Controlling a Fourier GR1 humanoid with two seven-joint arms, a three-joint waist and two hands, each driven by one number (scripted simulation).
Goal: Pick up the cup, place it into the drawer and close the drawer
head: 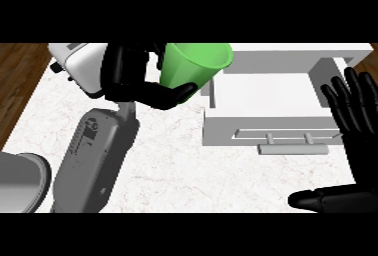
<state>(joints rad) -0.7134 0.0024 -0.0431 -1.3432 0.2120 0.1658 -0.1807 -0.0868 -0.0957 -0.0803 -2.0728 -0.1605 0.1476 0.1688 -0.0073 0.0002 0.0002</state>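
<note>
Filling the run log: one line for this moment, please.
left hand: holds green plastic cup | white drawer: open | right hand: open, resting

- The green cup (196,62) was tilted, gripped by the left hand (140,85), just left of the drawer.
- The white drawer (221,125) stood open, handle forward.

You've got a white toaster (74,61) at the far left corner of the white marble counter (184,167), dark wood floor (18,75) past its left edge
</note>
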